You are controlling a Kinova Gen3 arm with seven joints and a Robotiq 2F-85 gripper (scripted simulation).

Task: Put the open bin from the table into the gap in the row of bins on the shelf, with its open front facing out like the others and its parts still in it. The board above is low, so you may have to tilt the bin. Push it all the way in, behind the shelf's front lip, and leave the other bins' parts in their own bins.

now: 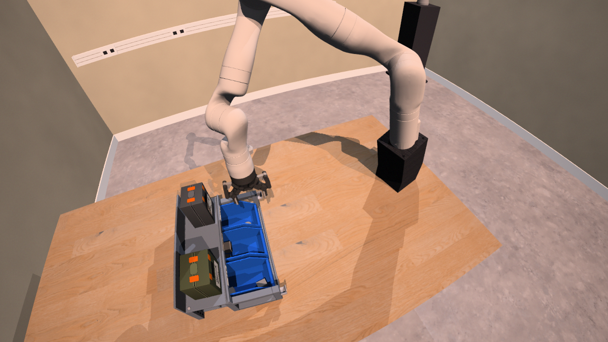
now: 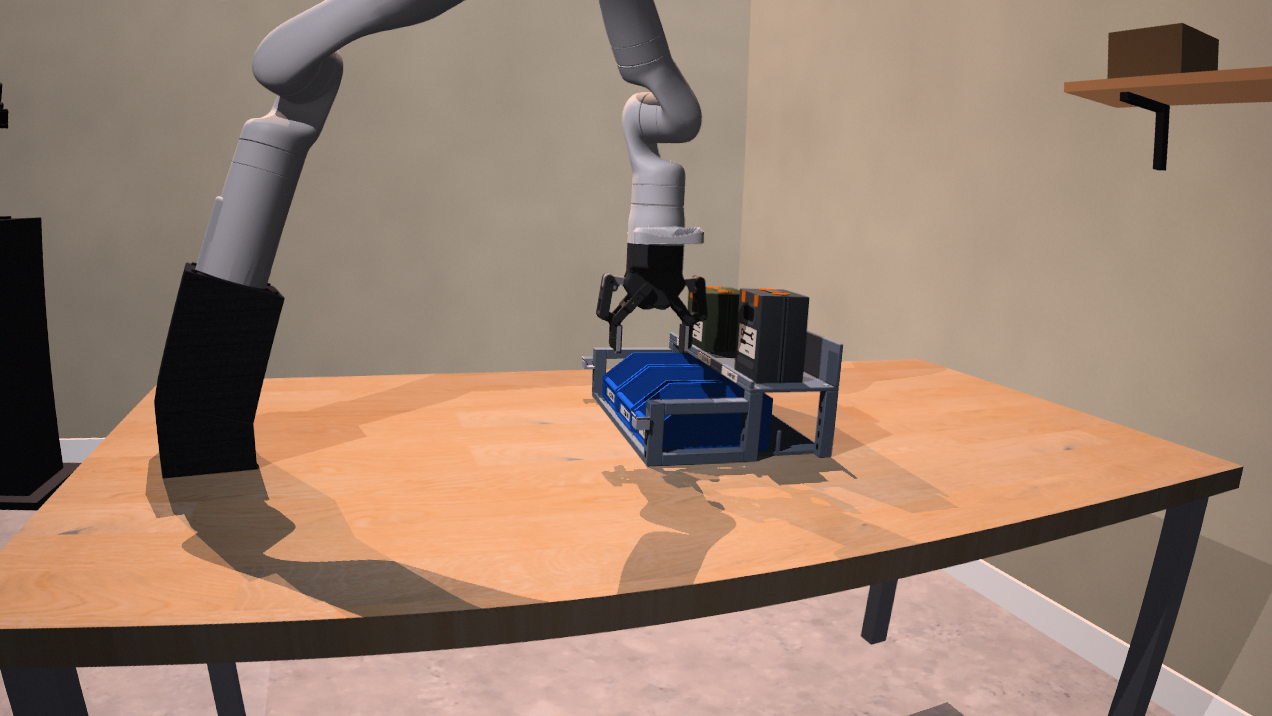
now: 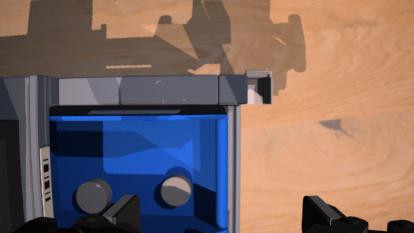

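Observation:
Three blue open bins stand side by side in the grey shelf (image 1: 257,298) (image 2: 704,406) (image 3: 169,89), with no gap visible between them. The end bin (image 1: 240,215) (image 2: 703,433) (image 3: 146,163) holds two grey cylinders, one at left (image 3: 94,196) and one at right (image 3: 176,191). It sits behind the front lip (image 3: 234,163). The middle bin (image 1: 251,241) holds a brownish block (image 1: 227,247). The other end bin (image 1: 246,272) holds a light grey part (image 1: 261,282). My gripper (image 1: 249,197) (image 2: 650,345) (image 3: 220,214) is open and empty, pointing down above the bins, one finger over the end bin, the other beyond the lip.
A dark case (image 1: 197,206) (image 2: 774,337) and a green case (image 1: 200,273) (image 2: 721,324) stand on the upper board (image 1: 203,233) beside the gripper. Small brackets jut from the shelf's front corners, one near the gripper (image 3: 267,89). The wooden table (image 1: 331,220) extends around the shelf.

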